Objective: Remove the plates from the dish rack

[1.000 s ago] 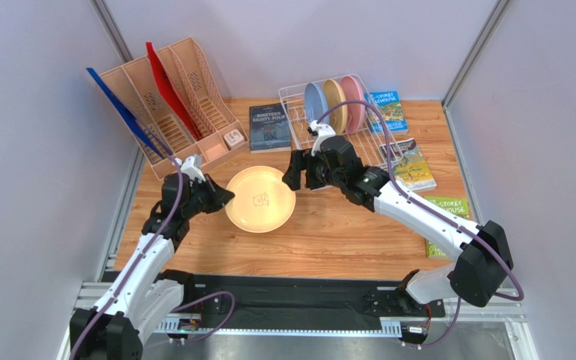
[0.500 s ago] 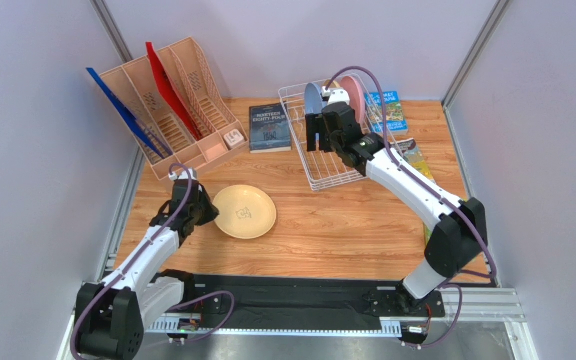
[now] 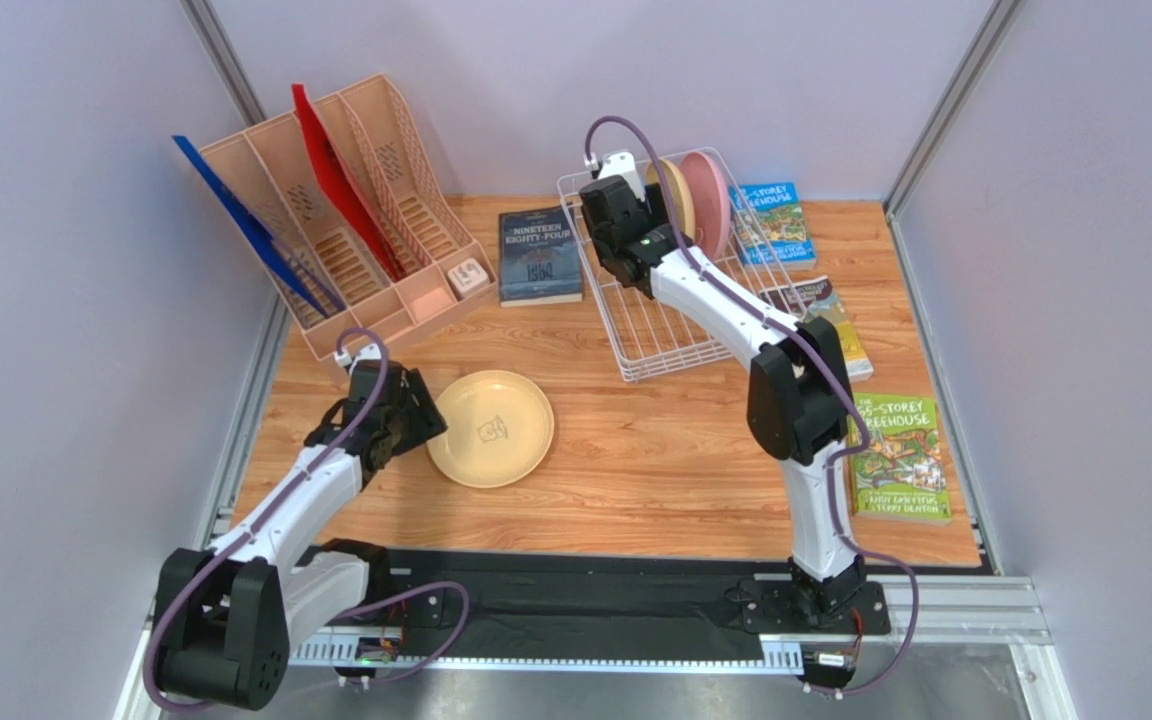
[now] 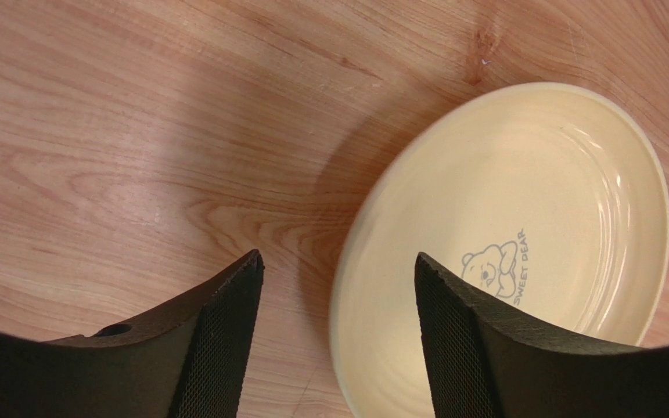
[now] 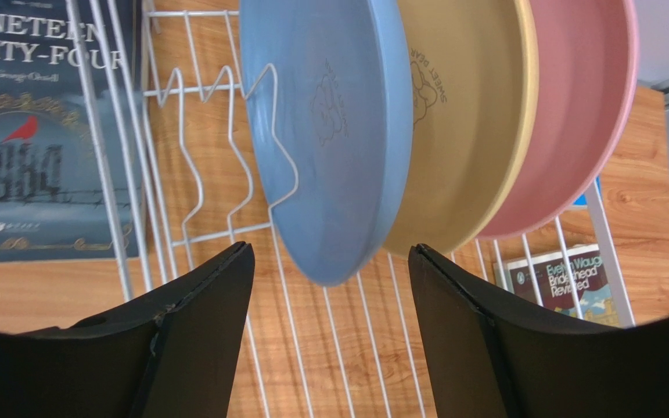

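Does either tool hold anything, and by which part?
Nothing is held. Left tool: open at the rim of the yellow plate. Right tool: open before the blue plate.

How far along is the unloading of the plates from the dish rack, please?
Done: the pale yellow plate lies flat on the table, with the open left hand at its rim, holding nothing. In hand: the open right hand is lined up on the blue plate, not gripping it. Left: it, the tan-yellow plate and the pink plate stand upright in the dish rack.
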`<state>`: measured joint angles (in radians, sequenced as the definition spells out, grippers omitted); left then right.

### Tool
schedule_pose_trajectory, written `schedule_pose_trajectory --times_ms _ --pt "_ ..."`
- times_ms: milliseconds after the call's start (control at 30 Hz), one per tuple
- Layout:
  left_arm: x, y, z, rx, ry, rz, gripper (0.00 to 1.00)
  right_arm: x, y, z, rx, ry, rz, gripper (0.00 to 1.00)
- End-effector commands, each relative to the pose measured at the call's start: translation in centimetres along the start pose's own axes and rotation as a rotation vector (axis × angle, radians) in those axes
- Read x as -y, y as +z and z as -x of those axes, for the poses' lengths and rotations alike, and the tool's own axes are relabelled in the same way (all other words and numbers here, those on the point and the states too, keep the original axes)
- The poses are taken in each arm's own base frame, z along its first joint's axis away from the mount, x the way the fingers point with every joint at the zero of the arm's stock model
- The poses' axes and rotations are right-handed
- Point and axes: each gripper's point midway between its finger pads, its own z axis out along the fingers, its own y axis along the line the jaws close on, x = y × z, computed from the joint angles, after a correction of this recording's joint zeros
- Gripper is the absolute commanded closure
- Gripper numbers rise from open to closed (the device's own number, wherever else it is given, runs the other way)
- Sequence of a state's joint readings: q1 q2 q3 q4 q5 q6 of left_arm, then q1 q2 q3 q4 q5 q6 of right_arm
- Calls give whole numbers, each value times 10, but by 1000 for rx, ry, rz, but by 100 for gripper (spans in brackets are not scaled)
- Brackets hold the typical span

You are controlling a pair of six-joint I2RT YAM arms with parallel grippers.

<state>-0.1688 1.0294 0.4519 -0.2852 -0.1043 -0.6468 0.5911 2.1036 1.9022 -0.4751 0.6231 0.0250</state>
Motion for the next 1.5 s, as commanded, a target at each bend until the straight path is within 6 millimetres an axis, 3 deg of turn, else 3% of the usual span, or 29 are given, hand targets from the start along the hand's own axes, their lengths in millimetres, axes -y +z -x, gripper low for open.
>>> schedule_pose_trajectory --times_ms 0,67,100,133,233,367,633,667,867,933,967,1000,1067,1133,1333,1467 --pt "7 -13 19 61 3 -14 29 21 13 22 50 -47 -142 30" --pt "8 -18 24 81 5 -26 29 22 18 24 58 -53 -165 37" --pt "8 -20 24 82 6 -26 29 22 20 23 58 -71 -175 46" --pt "10 -23 27 91 8 -34 29 25 20 26 64 -71 -191 63" --pt "14 -30 34 114 15 -50 29 22 25 25 61 -88 -190 100" --pt "14 -31 36 123 16 -50 29 21 24 28 67 -87 -192 100" --pt "14 -30 37 125 14 -47 28 60 -2 48 154 -82 -519 100" --pt "15 -31 39 130 18 -48 21 65 -8 52 168 -72 -548 100" --pt "16 -35 42 132 27 -50 17 89 -32 70 260 7 -653 100" --pt "18 -36 44 135 33 -57 17 97 -45 78 280 24 -648 100" --pt "19 -37 44 134 36 -63 16 98 -47 72 270 13 -647 100" --pt "20 -38 44 134 40 -66 16 107 -62 81 292 48 -643 100" --pt "24 -41 46 136 45 -86 13 108 -70 72 282 62 -610 100" --pt "28 -45 50 148 50 -104 6 115 -91 83 317 136 -558 100" --pt "38 -54 61 170 59 -139 2 126 -110 84 307 126 -557 100" --pt "54 -64 66 174 82 -221 0 122 -118 68 277 161 -439 100"
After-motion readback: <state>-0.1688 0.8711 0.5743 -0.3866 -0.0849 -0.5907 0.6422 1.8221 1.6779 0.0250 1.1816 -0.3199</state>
